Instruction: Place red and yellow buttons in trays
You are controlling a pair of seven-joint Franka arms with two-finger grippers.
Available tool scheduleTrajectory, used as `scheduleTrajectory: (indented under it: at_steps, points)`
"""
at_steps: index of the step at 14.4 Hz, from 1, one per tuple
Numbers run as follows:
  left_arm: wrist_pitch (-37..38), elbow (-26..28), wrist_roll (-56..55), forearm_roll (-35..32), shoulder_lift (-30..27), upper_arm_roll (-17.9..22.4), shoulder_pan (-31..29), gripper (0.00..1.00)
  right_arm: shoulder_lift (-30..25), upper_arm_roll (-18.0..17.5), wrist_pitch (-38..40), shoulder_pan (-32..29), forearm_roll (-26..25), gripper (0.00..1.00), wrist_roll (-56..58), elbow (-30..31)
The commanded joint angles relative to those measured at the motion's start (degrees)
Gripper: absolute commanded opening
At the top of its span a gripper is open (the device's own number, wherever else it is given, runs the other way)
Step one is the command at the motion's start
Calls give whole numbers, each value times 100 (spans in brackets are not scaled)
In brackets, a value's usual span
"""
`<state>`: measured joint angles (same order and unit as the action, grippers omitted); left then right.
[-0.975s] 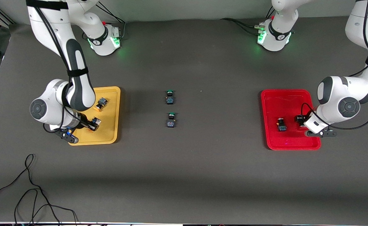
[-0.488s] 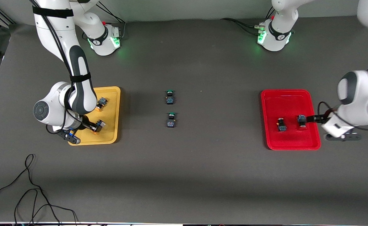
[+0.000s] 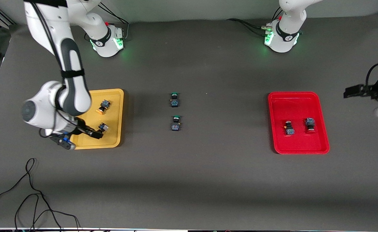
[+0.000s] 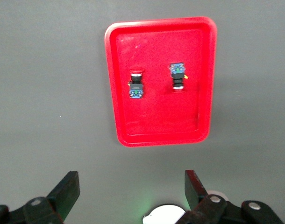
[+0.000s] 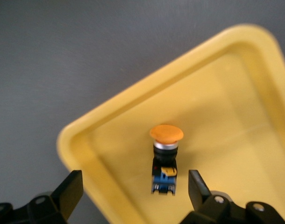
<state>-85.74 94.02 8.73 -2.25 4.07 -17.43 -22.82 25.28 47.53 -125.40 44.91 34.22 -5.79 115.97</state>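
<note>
Front view: a dark grey matte tabletop (image 3: 208, 167) with a loose black cable (image 3: 31, 199) at its near edge. The shallow yellow plastic tray (image 3: 114, 141) holds two orange-capped buttons (image 3: 104, 106); the shallow red plastic tray (image 3: 300, 148) holds two red-capped buttons (image 3: 289, 127), long axes running near-to-far. Two green-capped switches (image 3: 174, 99) sit mid-table. The left gripper (image 3: 353, 91), cut off at the frame edge, hangs over bare table.

Left wrist view: fingers (image 4: 67, 189) spread, empty.

Right wrist view: right gripper (image 5: 135, 186) released, fingers wide over one button lying flat.

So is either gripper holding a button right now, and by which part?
Nothing is held. The left gripper is open over bare table, and the right gripper is open over the yellow tray.
</note>
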Motion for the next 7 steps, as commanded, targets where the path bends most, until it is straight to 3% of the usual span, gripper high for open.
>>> scheduleTrajectory:
  at_steps: [1, 3, 6, 7]
  points:
    - [189, -41, 103, 137, -309, 3, 76, 100, -786, 397, 882, 141, -720, 100, 104, -485]
    - [172, -24, -20, 207, -459, 195, 556, 100, -1120, 520, 1620, 140, -1213, 100, 104, -1012]
    - [75, -41, -573, 216, -477, 1721, 2452, 100, -1655, 495, 2457, 114, -1714, 100, 113, -1541]
    - [40, -33, -583, 216, -477, 2056, 2841, 100, -1901, 442, 2633, 79, -1951, 100, 104, -1620]
